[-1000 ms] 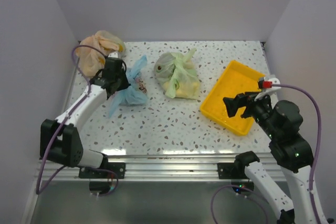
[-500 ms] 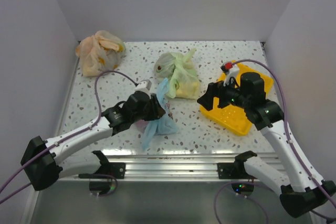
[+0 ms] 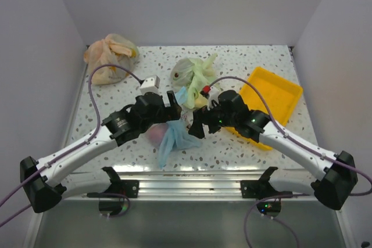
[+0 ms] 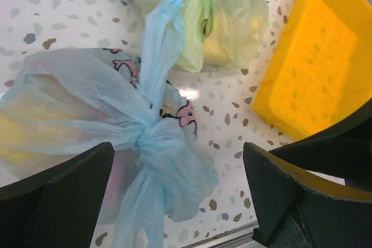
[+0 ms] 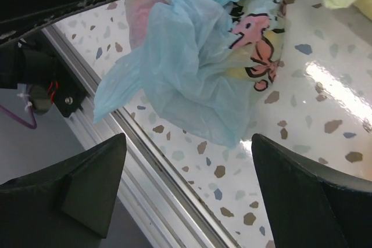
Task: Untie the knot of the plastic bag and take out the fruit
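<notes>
One knot (image 4: 148,137) between parted left jaws

A robotics lab test cell is being shown: a speckled, terrazzo-patterned tabletop (image 3: 256,62) is being boxed in on three sides by plain pale walls (image 3: 192,4). Two white-and-black robot arms, the left arm (image 3: 75,152) and the right arm (image 3: 296,146), are being carried on black brackets (image 3: 119,189) clamped to an aluminium rail (image 3: 186,179) along the near edge, and purple cables (image 3: 232,78) are being trailed from them. A bright yellow plastic tray (image 3: 273,94) is being kept at the right of the tabletop.
</notes>
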`<control>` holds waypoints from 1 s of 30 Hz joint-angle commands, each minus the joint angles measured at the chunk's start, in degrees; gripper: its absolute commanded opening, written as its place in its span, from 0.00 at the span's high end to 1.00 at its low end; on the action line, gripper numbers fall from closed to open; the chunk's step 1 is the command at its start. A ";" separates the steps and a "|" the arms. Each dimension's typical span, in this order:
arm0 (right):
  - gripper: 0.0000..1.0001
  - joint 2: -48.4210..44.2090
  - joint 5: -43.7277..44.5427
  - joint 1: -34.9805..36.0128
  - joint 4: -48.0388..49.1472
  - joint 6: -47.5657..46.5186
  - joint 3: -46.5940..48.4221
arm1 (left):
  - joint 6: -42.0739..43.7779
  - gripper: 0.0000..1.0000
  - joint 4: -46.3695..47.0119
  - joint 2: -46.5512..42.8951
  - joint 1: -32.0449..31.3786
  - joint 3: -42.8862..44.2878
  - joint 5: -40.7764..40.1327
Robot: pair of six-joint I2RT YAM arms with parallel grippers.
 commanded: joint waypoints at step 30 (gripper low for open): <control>1.00 13.04 14.34 10.41 20.82 4.64 -3.97 | 2.34 0.04 7.65 8.75 13.61 -8.21 11.49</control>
